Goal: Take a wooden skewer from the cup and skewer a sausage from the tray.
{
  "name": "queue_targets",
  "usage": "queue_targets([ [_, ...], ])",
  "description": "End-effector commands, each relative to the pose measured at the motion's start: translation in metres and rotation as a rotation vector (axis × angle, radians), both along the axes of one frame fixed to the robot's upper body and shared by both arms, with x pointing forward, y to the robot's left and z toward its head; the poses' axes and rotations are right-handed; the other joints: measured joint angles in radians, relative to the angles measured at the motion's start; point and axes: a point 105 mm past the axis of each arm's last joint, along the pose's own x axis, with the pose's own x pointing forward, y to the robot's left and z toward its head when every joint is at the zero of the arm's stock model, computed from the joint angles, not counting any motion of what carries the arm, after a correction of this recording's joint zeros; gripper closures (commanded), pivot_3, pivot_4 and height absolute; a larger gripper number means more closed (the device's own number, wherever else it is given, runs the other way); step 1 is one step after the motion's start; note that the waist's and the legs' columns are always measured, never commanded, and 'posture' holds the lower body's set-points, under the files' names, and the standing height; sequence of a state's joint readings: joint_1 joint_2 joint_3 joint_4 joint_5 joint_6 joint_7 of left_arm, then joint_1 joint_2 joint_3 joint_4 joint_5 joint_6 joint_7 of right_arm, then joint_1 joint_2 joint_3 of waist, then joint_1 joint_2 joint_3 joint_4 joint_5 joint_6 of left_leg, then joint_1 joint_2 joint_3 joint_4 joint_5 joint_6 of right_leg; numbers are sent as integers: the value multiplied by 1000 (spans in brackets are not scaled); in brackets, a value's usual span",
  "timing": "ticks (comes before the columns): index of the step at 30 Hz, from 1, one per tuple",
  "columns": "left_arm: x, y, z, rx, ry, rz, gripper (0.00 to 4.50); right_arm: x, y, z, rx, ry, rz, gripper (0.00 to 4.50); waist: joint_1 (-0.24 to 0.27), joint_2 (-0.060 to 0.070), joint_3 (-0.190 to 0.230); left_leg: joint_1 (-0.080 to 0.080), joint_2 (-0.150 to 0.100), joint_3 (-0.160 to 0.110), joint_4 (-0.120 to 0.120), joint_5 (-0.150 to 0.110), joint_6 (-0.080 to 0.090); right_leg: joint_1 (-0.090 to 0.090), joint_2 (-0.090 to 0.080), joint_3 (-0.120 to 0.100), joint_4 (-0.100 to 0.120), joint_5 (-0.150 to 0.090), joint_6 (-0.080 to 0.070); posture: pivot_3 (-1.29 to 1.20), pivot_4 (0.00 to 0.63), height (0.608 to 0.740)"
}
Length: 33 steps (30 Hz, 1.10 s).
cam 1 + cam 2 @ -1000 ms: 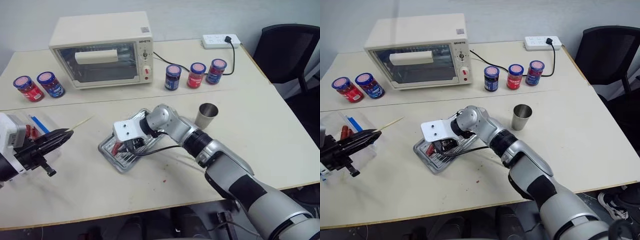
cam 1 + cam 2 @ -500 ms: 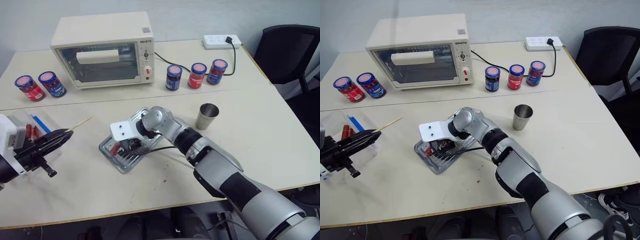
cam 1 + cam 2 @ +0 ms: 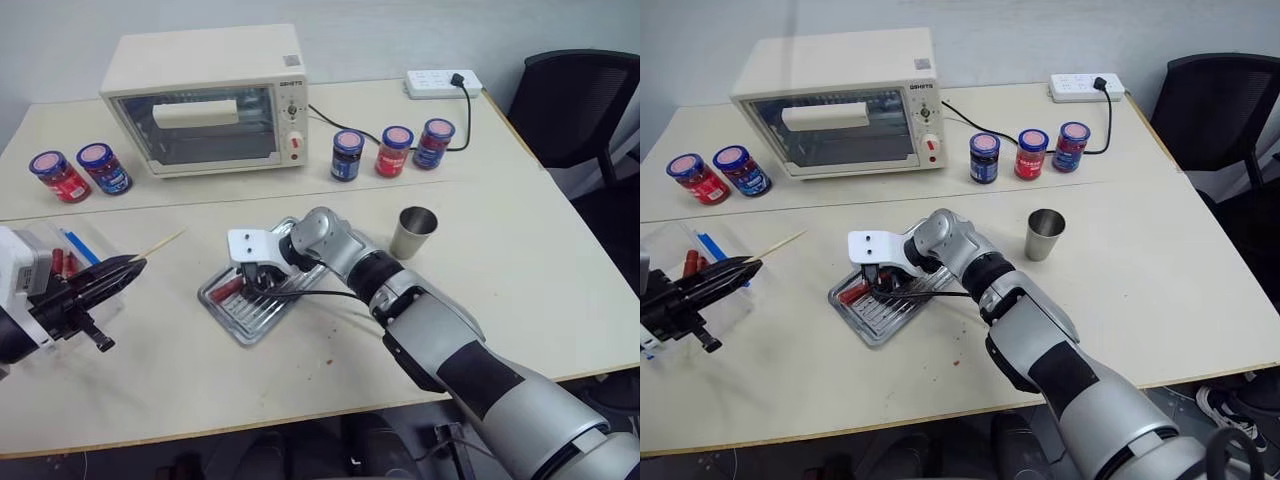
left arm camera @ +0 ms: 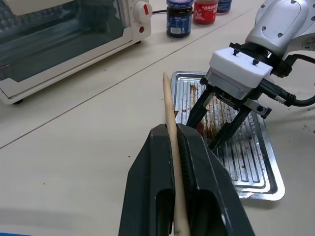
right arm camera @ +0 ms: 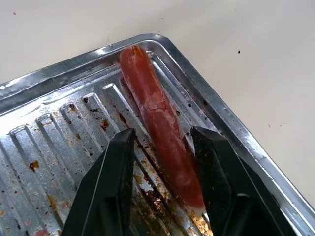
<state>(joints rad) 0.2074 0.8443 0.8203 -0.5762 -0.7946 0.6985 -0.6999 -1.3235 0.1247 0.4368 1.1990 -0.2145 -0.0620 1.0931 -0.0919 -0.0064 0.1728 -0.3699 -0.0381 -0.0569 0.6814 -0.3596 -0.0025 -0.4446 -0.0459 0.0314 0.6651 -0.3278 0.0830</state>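
Pale table (image 3: 560,290), two tops butted together with a seam running across; grey wall behind, black chair (image 3: 575,105) at far right. Toaster oven (image 3: 205,95) at back, power strip (image 3: 442,80) plugged in, three jars (image 3: 396,150) right of oven, two jars (image 3: 78,170) at left. Clear box (image 3: 75,250) at left edge, beside the left gripper (image 4: 178,142), which is clamped on the skewer (image 4: 171,128), tip out past the fingers. Cup (image 3: 414,231) just right of the tray (image 5: 59,78), the right arm between them. Right gripper (image 5: 165,162) down in the tray, fingers apart, straddling the sausage (image 5: 157,118) near the tray's rim; contact unclear.
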Motion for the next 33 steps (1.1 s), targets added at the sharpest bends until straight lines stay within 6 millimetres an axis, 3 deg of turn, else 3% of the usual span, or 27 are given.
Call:
queue_targets([
  [1, 0, 0, 6, 11, -36, -2, 4500, -9, 10, -1, -4, 37, 21, 2638, 1, 0, 0, 0, 0, 0, 0, 0, 0, 0, 0, 0, 0, 0, 0, 0, 150, 740],
  [12, 0, 0, 7, 17, -34, -4, 4500, -18, 19, -5, 27, 127, -2, 2638, 0, 0, 0, 0, 0, 0, 0, 0, 0, 0, 0, 0, 0, 0, 0, 0, 150, 740],
  [17, -1, 0, 7, 19, -33, 0, 4500, -20, 20, -9, 23, 140, -4, 3643, -1, 0, 0, 0, 0, 0, 0, 0, 0, 0, 0, 0, 1, 0, 0, 0, 150, 740],
  [29, 0, -1, 6, 14, -35, -2, 4500, -19, 21, -9, 27, 140, -14, 3643, -6, 0, 0, 1, 0, 0, 0, 0, 0, 0, 0, 0, 2, 0, 0, 0, 150, 740],
  [33, 3, -1, 6, 13, -36, -9, 4500, -18, 18, -9, 32, 150, -17, 4264, -6, 0, 0, 1, 0, -1, 0, 0, 0, 0, 0, 0, 3, 0, 0, 0, 150, 740],
])
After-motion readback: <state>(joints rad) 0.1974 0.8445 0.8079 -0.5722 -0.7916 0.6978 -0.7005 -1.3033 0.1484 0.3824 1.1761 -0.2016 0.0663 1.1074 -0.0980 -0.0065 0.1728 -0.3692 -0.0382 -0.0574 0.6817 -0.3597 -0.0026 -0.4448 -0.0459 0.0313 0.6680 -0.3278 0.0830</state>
